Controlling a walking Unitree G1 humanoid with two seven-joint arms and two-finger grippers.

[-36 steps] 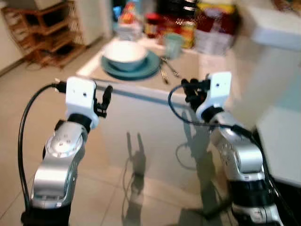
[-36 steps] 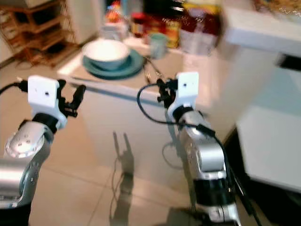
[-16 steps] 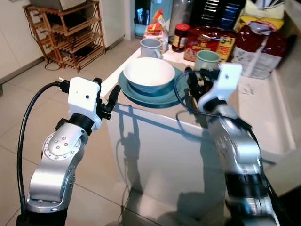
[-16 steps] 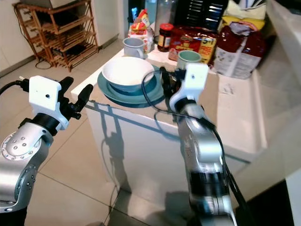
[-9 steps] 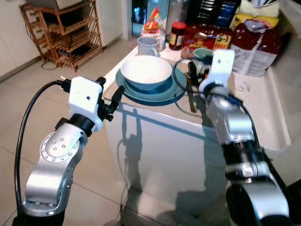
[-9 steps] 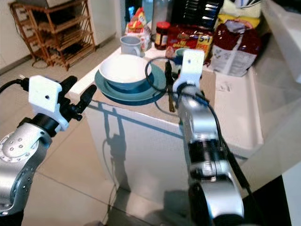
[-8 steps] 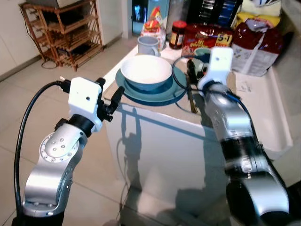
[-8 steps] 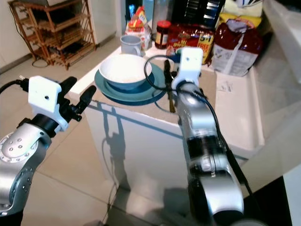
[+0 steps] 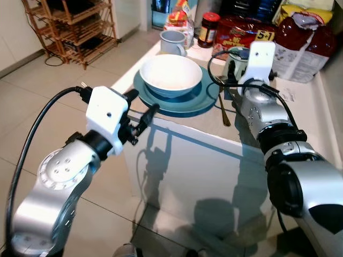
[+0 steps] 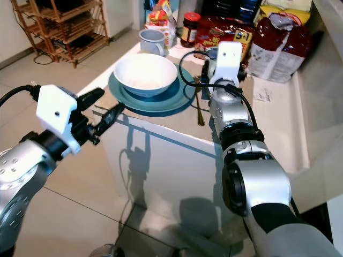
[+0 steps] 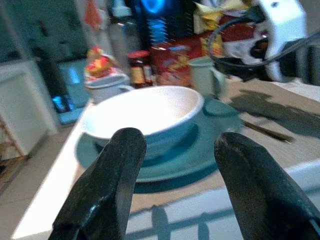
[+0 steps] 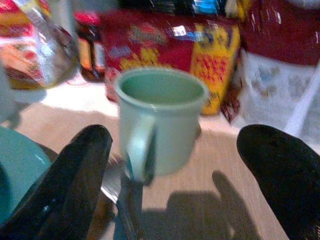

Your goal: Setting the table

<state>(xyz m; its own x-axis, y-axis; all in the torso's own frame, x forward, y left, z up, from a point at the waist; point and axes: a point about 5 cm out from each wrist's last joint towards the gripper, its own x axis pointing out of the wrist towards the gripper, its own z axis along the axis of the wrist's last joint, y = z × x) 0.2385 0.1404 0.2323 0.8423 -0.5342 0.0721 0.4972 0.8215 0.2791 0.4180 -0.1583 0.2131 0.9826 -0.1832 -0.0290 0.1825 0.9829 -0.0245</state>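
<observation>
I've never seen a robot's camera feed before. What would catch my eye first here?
Probably the white bowl sitting on a teal plate at the near corner of the white counter, with cutlery lying beside the plate. Then the right gripper, open and aimed at a pale green mug in front of red food packets, while the left gripper hovers open just off the counter's edge.

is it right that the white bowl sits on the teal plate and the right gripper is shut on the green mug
Not quite. The white bowl does sit on the teal plate, but the right wrist view shows the right gripper open, its fingers apart either side of the green mug.
</observation>
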